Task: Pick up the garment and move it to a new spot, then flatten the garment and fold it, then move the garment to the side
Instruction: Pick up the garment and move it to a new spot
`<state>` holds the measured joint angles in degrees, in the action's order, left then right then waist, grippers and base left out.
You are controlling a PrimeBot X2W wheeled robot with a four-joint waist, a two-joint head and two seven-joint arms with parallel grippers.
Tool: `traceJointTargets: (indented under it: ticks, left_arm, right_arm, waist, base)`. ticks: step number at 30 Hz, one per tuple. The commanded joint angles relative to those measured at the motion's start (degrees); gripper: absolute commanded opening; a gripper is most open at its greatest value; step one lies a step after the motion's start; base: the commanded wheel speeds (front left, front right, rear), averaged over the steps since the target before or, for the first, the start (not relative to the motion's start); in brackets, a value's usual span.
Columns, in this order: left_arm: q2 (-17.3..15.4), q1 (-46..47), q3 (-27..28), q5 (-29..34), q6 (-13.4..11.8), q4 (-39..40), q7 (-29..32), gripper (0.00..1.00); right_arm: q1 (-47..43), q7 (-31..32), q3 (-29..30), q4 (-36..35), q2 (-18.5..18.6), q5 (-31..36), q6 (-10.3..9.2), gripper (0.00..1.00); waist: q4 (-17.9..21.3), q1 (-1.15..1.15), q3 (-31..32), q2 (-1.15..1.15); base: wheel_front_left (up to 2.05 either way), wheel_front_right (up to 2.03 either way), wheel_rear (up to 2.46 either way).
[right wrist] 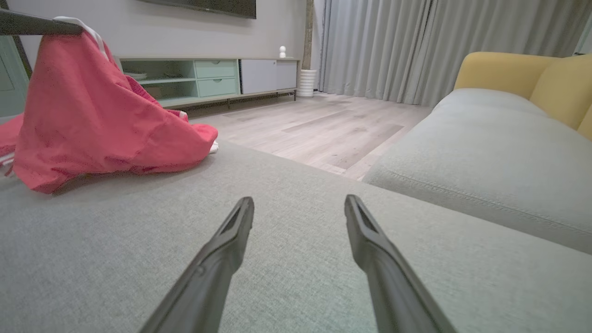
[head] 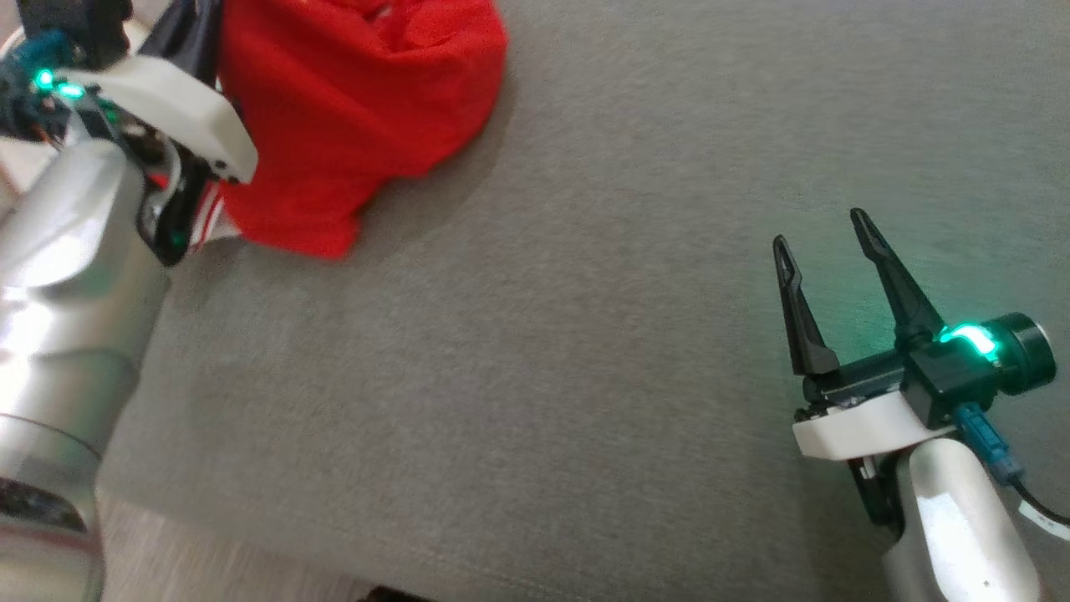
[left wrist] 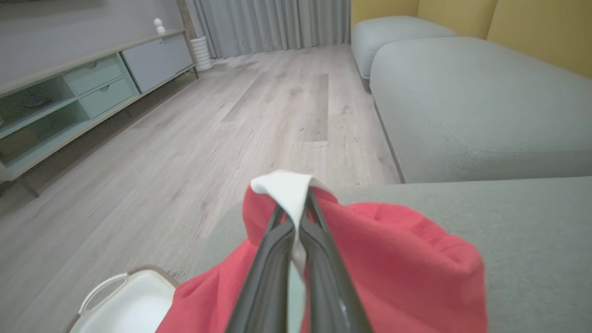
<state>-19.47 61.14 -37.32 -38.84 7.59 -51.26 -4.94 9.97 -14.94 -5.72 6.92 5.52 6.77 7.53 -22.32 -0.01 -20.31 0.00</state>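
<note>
Left gripper [left wrist: 296, 203], two long dark fingers, is pinched tight on the white edge of the red fabric garment [left wrist: 393, 259]. Its silver forearm [head: 75, 276] runs up the frame's left side. Right gripper [head: 819, 230] sits lower right, fingers spread wide, pointing up, holding nothing.

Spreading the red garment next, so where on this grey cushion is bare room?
Bare: mid cushion, between the garment and the open right gripper. Crowded: far left, where the left gripper grips the garment.

Silver forearms [head: 67, 276] are carrying white collars [head: 853, 428] and black tapered fingers [head: 802, 322]; green lights [head: 970, 339] are glowing beside a blue plug [head: 991, 443].
</note>
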Motion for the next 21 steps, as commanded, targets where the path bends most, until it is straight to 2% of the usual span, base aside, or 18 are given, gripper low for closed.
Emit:
traceJointTargets:
  ticks: [1,9,10,16,21]
  left_arm:
    - [-4.21,4.76,-0.1,-0.5,-0.1,3.1,-0.22,0.0]
    - [-8.0,9.32,-7.4,-2.04,-0.1,11.44,2.77,0.0]
    - [-8.0,9.32,-7.4,-2.04,-0.1,11.44,2.77,0.0]
    - [-9.08,13.09,-10.71,-3.92,-0.1,16.43,6.27,0.0]
    - [-8.41,15.61,-12.67,-4.78,-0.1,18.26,6.56,0.0]
  right_arm:
    - [0.1,-0.06,-1.29,-1.91,-1.16,-0.83,-0.04,1.0]
    - [-2.17,-0.06,-1.13,-2.95,-2.6,-5.66,-0.04,1.0]
    - [-2.17,-0.06,-1.13,-2.95,-2.6,-5.66,-0.04,1.0]
    - [-3.92,-0.06,-1.62,-4.26,-2.63,-9.17,-0.04,1.0]
    - [-4.32,-0.06,-2.24,-4.72,-2.63,-11.46,-0.04,1.0]
  waist:
    - [5.43,0.01,4.94,0.0]
    - [18.33,0.01,12.17,0.0]
    - [18.33,0.01,12.17,0.0]
    - [27.53,0.01,13.96,0.0]
    - [32.8,0.01,14.49,0.0]
  base:
    - [0.0,0.0,0.0]
    - [0.0,0.0,0.0]
    - [0.0,0.0,0.0]
    - [0.0,0.0,0.0]
    - [0.0,0.0,0.0]
